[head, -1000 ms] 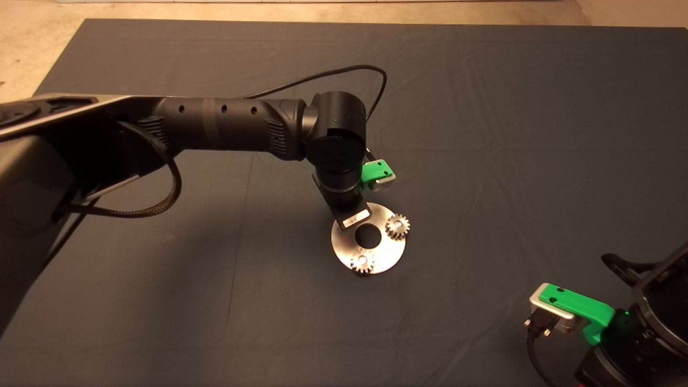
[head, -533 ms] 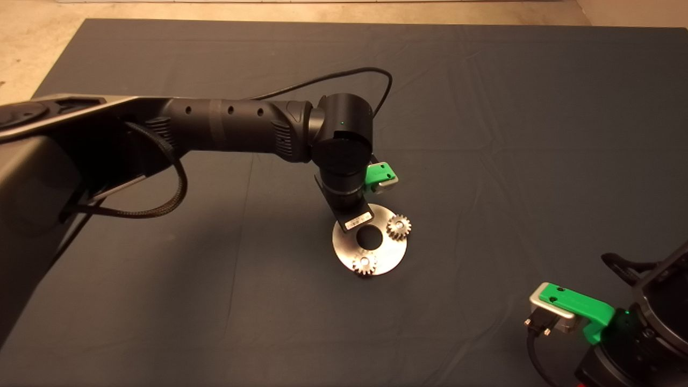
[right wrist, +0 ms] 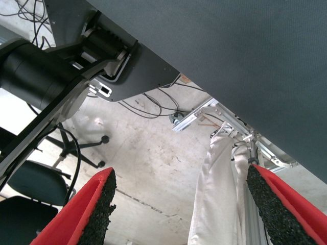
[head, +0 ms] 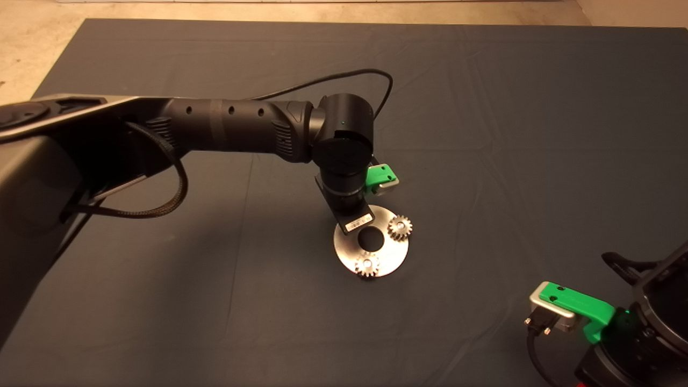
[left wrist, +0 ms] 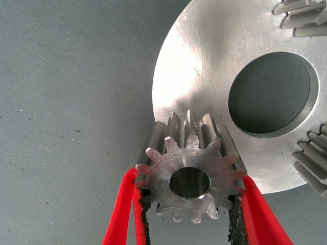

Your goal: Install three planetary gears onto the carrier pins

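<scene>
Dim, warm overhead view; glare on the shiny disc; wrist views brighter and sharp.

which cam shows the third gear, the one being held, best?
Left wrist view. The third gear sits low in the middle of the frame, bore and teeth clear, clamped in the left gripper at the edge of the disc. In the head view the left arm's wrist hides that gear; only the two mounted gears show. The right wrist view shows floor.

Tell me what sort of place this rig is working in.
Probably a robotics lab or test bench: a dark fabric mat covers the table, a shiny metal disc with small silvery spur gears lies on it, and loose black cables and a black office chair sit on bare concrete floor.
</scene>
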